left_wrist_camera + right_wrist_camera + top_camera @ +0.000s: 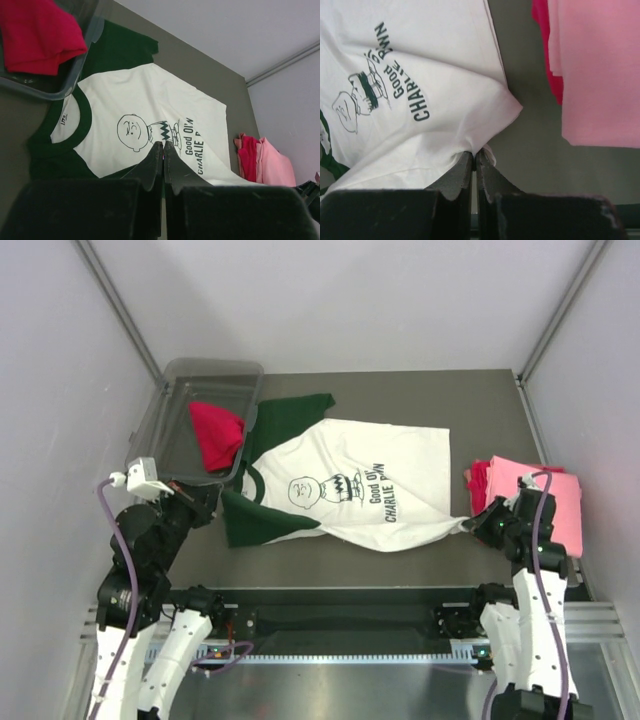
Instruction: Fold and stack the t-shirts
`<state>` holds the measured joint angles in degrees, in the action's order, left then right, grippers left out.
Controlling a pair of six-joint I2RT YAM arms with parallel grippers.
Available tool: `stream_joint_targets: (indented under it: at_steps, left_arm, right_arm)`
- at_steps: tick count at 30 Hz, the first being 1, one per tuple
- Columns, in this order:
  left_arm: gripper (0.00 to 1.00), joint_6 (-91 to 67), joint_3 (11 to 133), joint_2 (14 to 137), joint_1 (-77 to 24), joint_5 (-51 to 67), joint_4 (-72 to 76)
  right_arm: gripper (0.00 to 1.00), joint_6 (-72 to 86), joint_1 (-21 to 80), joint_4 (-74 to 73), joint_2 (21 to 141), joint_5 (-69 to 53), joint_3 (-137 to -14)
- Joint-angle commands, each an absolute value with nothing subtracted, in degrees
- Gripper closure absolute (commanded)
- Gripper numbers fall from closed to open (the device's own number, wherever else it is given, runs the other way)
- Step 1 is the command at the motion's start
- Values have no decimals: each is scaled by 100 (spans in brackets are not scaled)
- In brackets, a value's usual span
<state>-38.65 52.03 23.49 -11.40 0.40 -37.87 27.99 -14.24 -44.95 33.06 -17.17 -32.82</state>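
White t-shirt [370, 490] flat mid-frame. Right gripper [475, 154] pinched shut on its lower-right hem corner; left gripper [163, 146] closed by near sleeve, empty. Lift right end only, hem taut.

Far left: bin [213, 365]; bare table [458, 455] between shirt [370, 475], stack [560, 502].

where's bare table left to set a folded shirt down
Widest bare table: the far strip from the bin to the right corner, beyond the white t-shirt. Also the near strip in front of it. Crowded: the slim gap to the pink stack, and where bin meets collar.
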Motion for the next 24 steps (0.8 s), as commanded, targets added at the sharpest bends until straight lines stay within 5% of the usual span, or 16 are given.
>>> stream_joint_targets:
  at_steps: [1,24]
  left_arm:
    - [100,-3876,5159,2487,-1116,-132,-3235]
    - [100,-3489,5422,4297,-1116,-175,-2118]
  right_arm:
    - [100,3189,-950,-4061,3357,-1310,-3191]
    - [100,3612,-272,-3323,4438,95,-3164]
